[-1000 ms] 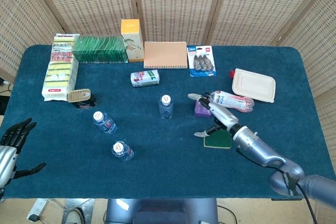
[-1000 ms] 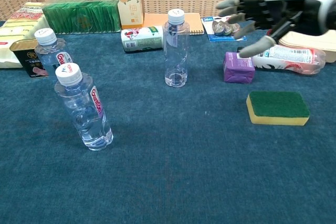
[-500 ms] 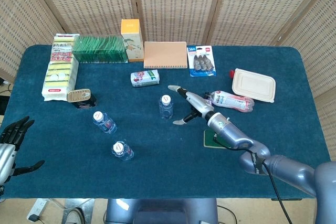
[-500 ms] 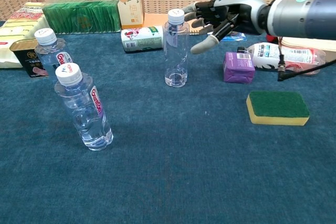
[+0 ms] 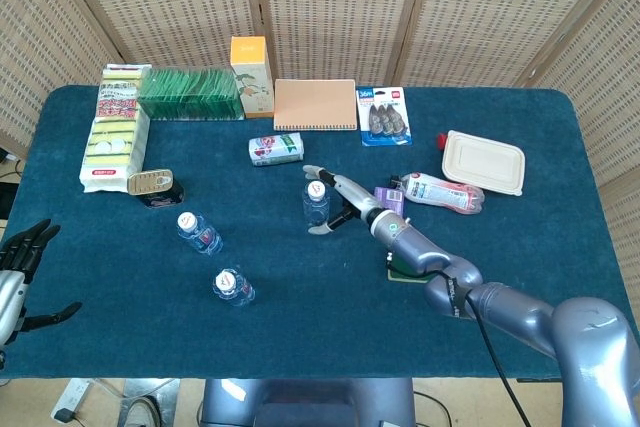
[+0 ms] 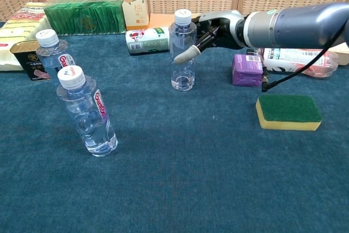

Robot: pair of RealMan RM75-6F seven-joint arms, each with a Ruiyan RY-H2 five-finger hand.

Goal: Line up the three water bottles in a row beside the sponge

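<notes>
Notebook [image 5: 315,104], purple box [image 6: 248,70], green packets [image 5: 190,94] on blue table [image 5: 300,327].

A table [image 5: 300,347] with a dark blue, carpet-like cover fills most of both views; its corners are rounded; behind its far edge, beyond the hand, stands a folding screen [image 5: 340,7] of pale woven cane panels in light wooden frames, angled inward at both sides; the light is even and soft, with faint shadows; below the near edge a strip of pale floor [image 5: 150,402] shows a white power strip [image 5: 68,400] and cables.
</notes>
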